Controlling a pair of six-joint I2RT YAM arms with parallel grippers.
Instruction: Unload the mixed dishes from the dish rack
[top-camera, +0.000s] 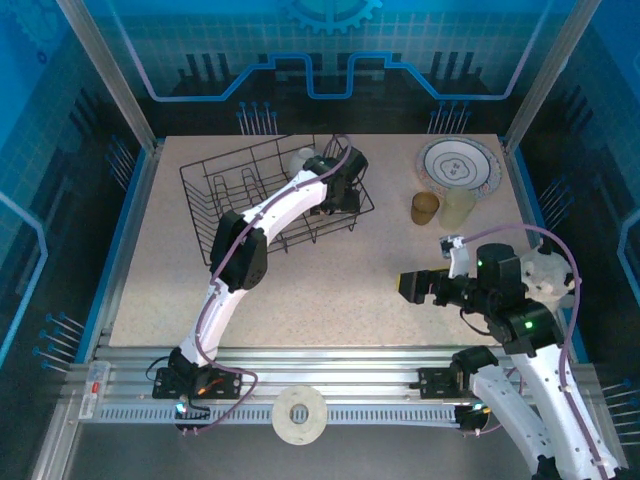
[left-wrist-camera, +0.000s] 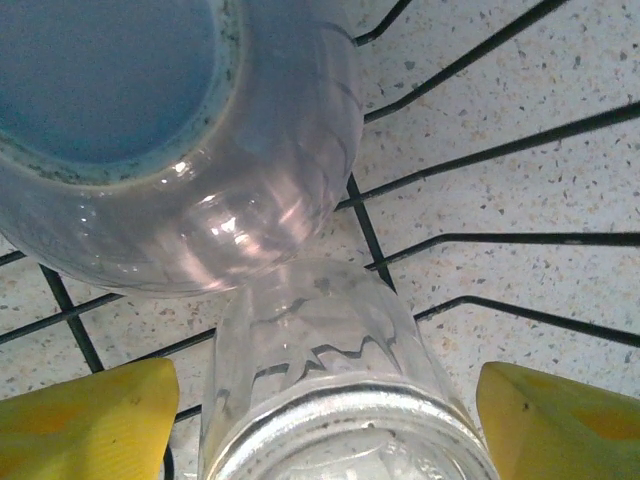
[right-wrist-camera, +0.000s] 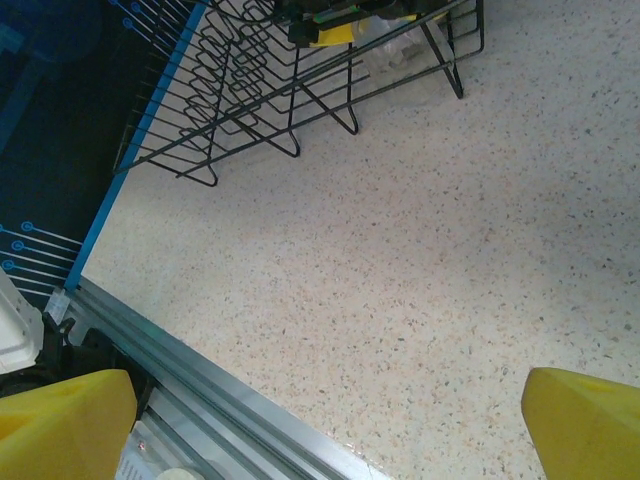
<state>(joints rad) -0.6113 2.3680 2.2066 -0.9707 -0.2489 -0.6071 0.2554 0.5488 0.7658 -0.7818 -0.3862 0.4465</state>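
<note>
In the top view the dish rack (top-camera: 225, 190) sits at 11 o'clock on the tabletop (top-camera: 330, 300), and the left arm's wrist covers much of its 3 o'clock end. Through the left wrist camera, the left end effector (left-wrist-camera: 325, 405) stands apart around a clear ribbed glass (left-wrist-camera: 320, 340) lying on the wires, cut off at 6 o'clock. A larger clear vessel (left-wrist-camera: 250, 170) touches it at 12 o'clock, also cropped; its kind is unclear. The right end effector (right-wrist-camera: 330, 425) gapes wide over bare tabletop. Purple-rimmed plate (top-camera: 458, 163), brown cup (top-camera: 425, 208) and yellowish cup (top-camera: 459, 209) stand at 2 o'clock.
</note>
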